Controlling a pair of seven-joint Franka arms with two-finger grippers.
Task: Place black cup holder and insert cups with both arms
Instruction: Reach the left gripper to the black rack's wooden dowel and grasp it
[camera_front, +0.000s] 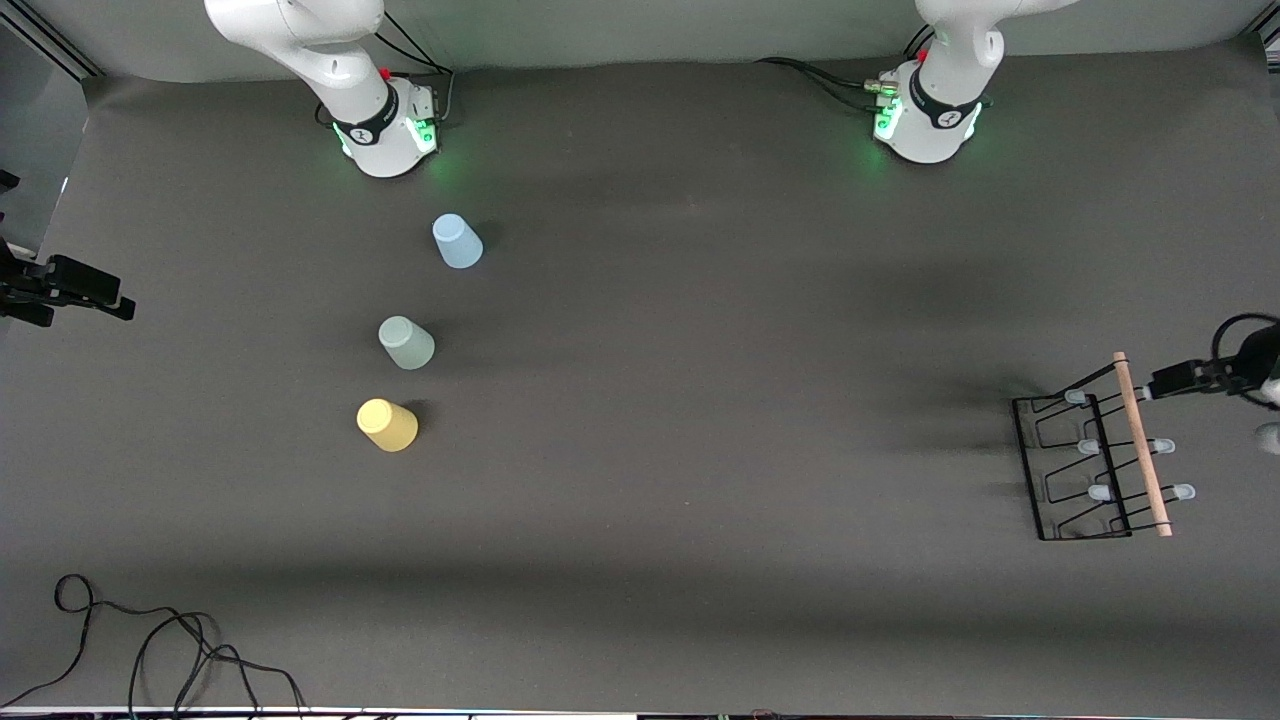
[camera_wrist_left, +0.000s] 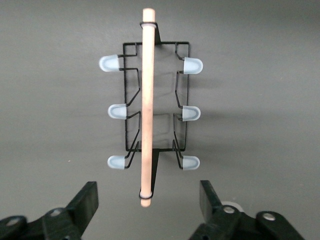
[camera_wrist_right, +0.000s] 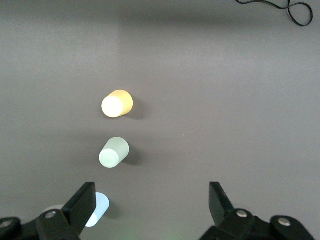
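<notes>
The black cup holder (camera_front: 1095, 465) (camera_wrist_left: 155, 167) stands toward the left arm's end of the table, its wooden rod (camera_front: 1143, 450) (camera_wrist_left: 146, 100) on top. My left gripper (camera_front: 1205, 378) (camera_wrist_left: 148, 187) hangs open over the rod's end farther from the front camera, with a finger on either side and touching nothing. Toward the right arm's end three cups stand narrow end up: blue (camera_front: 458, 242) (camera_wrist_right: 97, 210) farthest, green (camera_front: 406, 343) (camera_wrist_right: 114, 152), yellow (camera_front: 387, 425) (camera_wrist_right: 117, 104) nearest. My right gripper (camera_front: 62, 288) (camera_wrist_right: 152, 200) waits high beside them, open and empty.
A loose black cable (camera_front: 150, 640) (camera_wrist_right: 280, 7) lies near the table's front edge at the right arm's end. The two arm bases (camera_front: 385, 130) (camera_front: 930, 120) stand along the back. The dark mat (camera_front: 700, 400) stretches bare between cups and holder.
</notes>
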